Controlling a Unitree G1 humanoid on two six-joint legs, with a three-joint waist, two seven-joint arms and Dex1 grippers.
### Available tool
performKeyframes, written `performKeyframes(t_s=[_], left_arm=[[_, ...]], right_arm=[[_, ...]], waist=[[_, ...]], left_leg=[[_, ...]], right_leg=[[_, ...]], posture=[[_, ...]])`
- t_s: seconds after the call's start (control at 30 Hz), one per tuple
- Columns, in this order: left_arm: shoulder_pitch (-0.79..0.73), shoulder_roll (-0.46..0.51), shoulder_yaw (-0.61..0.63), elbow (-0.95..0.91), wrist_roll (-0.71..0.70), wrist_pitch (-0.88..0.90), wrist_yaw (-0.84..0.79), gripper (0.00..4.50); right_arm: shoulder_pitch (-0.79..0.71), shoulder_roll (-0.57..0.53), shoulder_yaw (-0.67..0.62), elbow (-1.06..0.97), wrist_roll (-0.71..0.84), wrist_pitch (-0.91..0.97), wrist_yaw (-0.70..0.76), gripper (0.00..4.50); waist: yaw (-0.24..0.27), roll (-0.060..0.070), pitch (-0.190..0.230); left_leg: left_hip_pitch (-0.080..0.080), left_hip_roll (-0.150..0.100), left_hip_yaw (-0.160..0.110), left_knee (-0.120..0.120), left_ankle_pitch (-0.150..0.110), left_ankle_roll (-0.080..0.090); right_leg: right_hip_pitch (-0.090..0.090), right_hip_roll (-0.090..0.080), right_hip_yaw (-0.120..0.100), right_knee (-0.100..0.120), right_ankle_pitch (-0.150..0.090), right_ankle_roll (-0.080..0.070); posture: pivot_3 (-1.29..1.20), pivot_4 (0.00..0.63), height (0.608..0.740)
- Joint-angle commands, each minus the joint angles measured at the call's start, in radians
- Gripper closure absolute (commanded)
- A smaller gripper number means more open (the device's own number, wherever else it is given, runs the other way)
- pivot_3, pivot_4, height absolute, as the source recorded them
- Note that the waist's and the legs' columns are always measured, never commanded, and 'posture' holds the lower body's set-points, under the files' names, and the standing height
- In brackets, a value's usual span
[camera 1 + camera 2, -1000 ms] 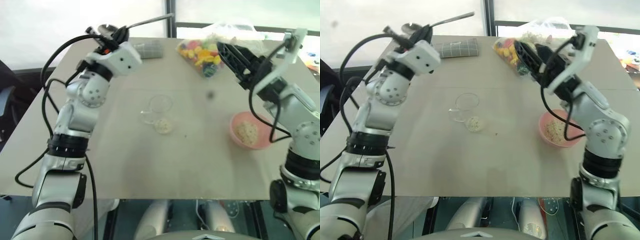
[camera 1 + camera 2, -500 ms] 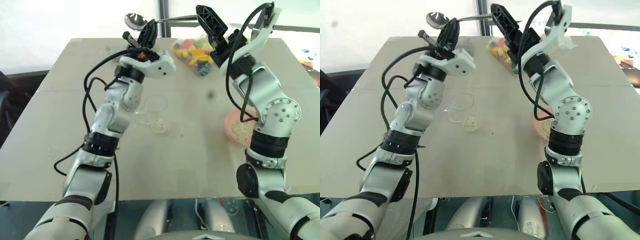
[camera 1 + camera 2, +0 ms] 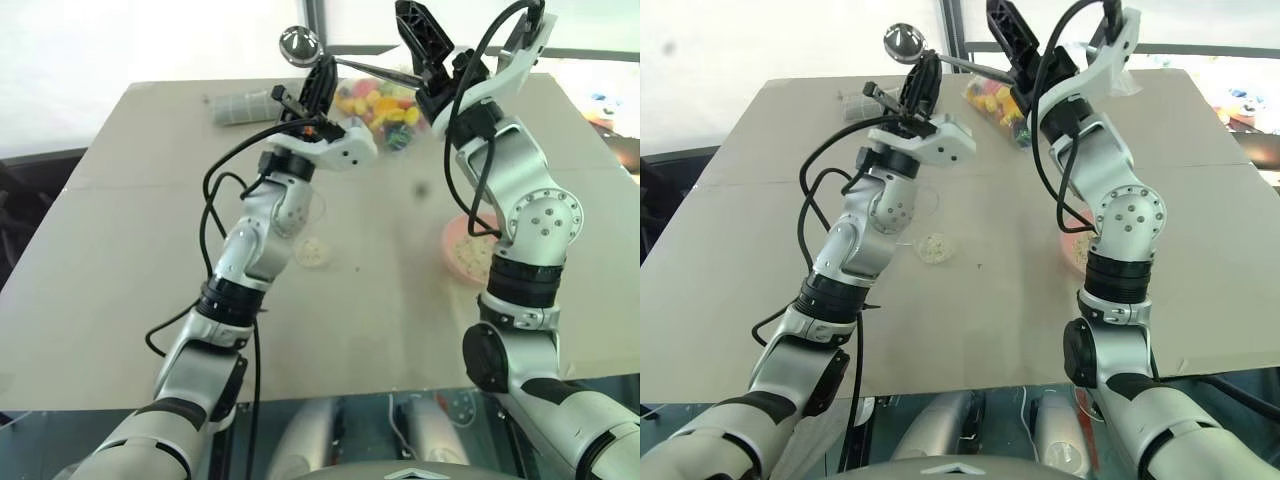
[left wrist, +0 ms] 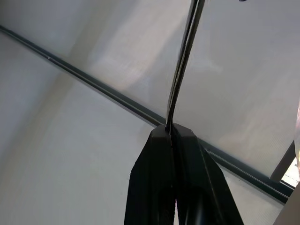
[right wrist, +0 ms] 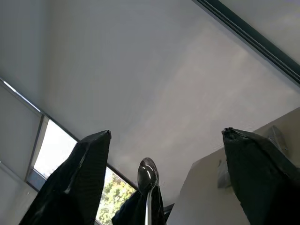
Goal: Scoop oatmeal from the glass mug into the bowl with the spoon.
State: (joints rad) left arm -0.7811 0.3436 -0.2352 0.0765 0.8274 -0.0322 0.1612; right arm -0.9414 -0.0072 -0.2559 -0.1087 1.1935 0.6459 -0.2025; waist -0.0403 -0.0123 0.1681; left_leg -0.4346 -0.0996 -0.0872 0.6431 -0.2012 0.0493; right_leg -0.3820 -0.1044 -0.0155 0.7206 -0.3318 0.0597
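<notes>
The spoon, thin, straight-handled and of shiny silver metal, is held raised above the far edge of the counter; it is clamped by the left end effector, whose two black fingers are pressed together on the handle; the oval bowl of the spoon is seen beyond that grip, and the free handle end runs between the fingers of the right end effector, which stand apart, contact there being hard to judge. The glass mug, clear and small, stands near the counter's middle, partly hidden by the left arm; a small heap of pale, flaky oatmeal lies inside it, at the bottom; the smooth salmon-pink bowl, grainy inside, sits toward the right edge.
</notes>
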Motion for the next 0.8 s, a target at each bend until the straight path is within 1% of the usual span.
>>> performKeyframes(t_s=[0.03,0.1,0.53,0.57,0.67,0.7,0.73,0.8], left_arm=[[-0.003,0.004,0.018,-0.052,0.012,0.01,0.021,4.5],[-0.008,-0.002,0.016,-0.049,0.017,0.023,0.022,4.5],[-0.06,-0.02,0.005,0.016,0.025,0.05,0.043,4.5],[-0.063,-0.021,0.004,0.022,0.027,0.052,0.045,4.5],[-0.073,-0.021,0.002,0.04,0.028,0.058,0.051,4.5],[-0.075,-0.021,0.002,0.044,0.028,0.059,0.053,4.5],[-0.078,-0.021,0.001,0.05,0.027,0.059,0.055,4.5],[-0.082,-0.023,-0.002,0.059,0.027,0.06,0.059,4.5]], right_arm=[[-0.034,0.008,-0.005,-0.032,0.015,-0.018,0.011,2.2],[-0.027,0.012,0.002,-0.039,0.019,-0.01,0.01,3.1],[-0.026,0.018,-0.01,-0.03,-0.008,-0.035,0.004,3.1],[-0.024,0.012,-0.011,-0.034,-0.005,-0.033,0.007,2.59],[-0.02,0.005,-0.01,-0.044,-0.001,-0.028,0.001,1.4],[-0.019,0.006,-0.009,-0.047,0.003,-0.026,-0.005,0.82],[-0.016,0.009,-0.008,-0.052,0.01,-0.021,-0.011,0.45],[-0.009,0.014,0.001,-0.063,0.018,-0.013,-0.019,0.45]], waist=[[0.0,0.0,0.0],[0.0,0.0,0.0],[0.001,0.0,0.0],[0.001,0.0,0.0],[0.0,0.0,0.0],[0.0,0.0,0.0],[0.0,0.0,0.0],[0.0,0.0,0.0]], left_leg=[[0.0,0.0,0.0,0.0,0.0,0.0],[0.0,0.0,0.001,0.001,0.0,0.0],[0.0,0.0,0.003,0.004,0.0,0.0],[0.0,0.0,0.003,0.004,0.0,0.0],[0.0,0.0,0.003,0.004,0.0,0.0],[0.0,0.0,0.003,0.004,0.0,0.0],[0.0,0.0,0.003,0.004,0.0,0.0],[0.0,0.0,0.003,0.004,0.0,0.0]], right_leg=[[0.0,0.0,0.0,0.0,0.0,0.0],[-0.001,0.0,0.001,0.001,0.0,0.0],[-0.005,0.001,0.005,0.008,0.0,0.0],[-0.005,0.001,0.005,0.008,0.0,0.0],[-0.005,0.001,0.005,0.008,0.0,0.0],[-0.005,0.001,0.005,0.008,0.0,0.0],[-0.005,0.001,0.005,0.009,0.0,0.0],[-0.005,0.001,0.005,0.009,0.0,0.0]], posture=[[0.0,0.15,0.718],[0.0,0.15,0.718],[0.0,0.15,0.718],[0.0,0.15,0.718],[0.0,0.15,0.718],[0.0,0.15,0.718],[0.0,0.15,0.718],[0.0,0.15,0.718]])
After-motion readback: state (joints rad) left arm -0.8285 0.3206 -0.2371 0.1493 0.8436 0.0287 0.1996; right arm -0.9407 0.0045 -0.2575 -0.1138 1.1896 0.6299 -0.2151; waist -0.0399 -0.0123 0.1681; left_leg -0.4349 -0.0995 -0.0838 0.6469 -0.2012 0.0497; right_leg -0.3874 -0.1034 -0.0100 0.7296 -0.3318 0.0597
